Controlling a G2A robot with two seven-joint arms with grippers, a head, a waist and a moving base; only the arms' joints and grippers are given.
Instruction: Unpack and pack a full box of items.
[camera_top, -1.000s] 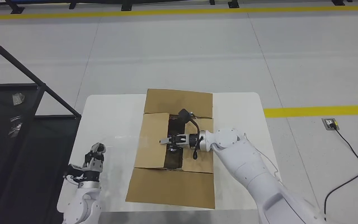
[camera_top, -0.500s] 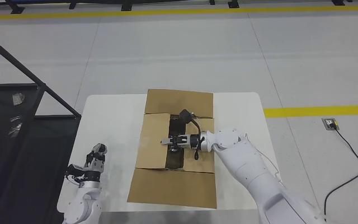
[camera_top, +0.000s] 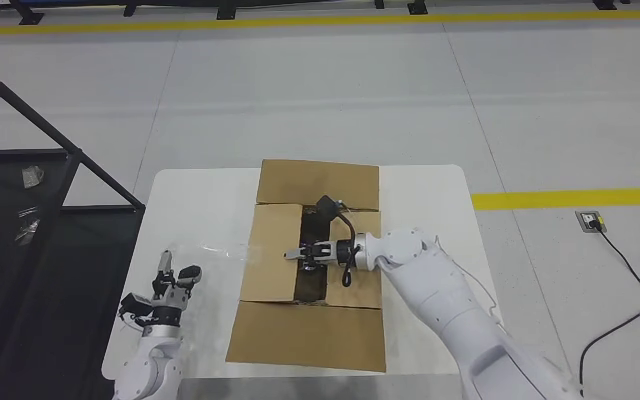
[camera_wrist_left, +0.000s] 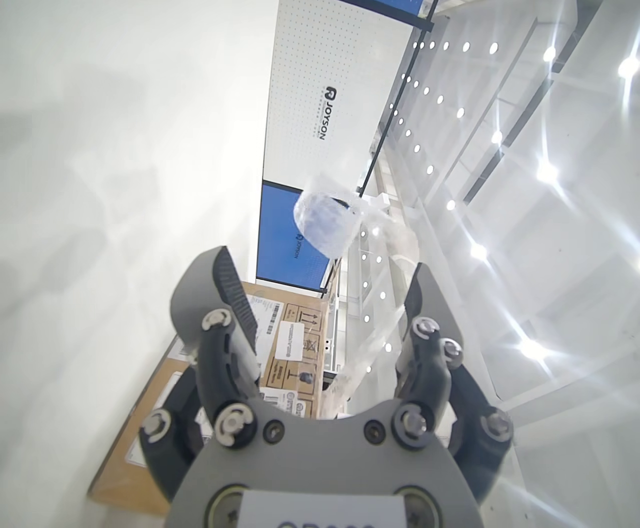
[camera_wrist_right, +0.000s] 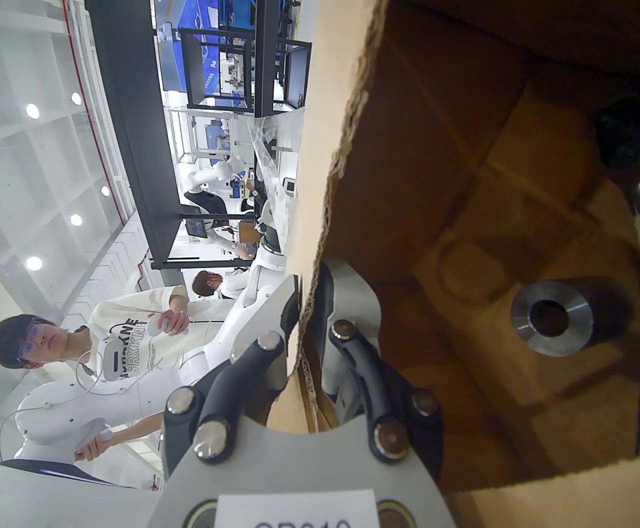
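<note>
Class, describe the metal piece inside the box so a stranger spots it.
Find the open cardboard box on the white table. Inside, past the flap the right gripper pinches, lies a metal cylinder: the only shiny thing, its end has a round hole.

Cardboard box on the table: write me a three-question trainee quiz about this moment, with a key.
1. True or false: the right gripper has its jaws closed on a flap of the cardboard box.
2. What lies inside the cardboard box? A) a metal cylinder B) a banana C) a red mug
3. Are the jaws of the left gripper open or shut?
Key: 1 true; 2 A; 3 open.
</note>
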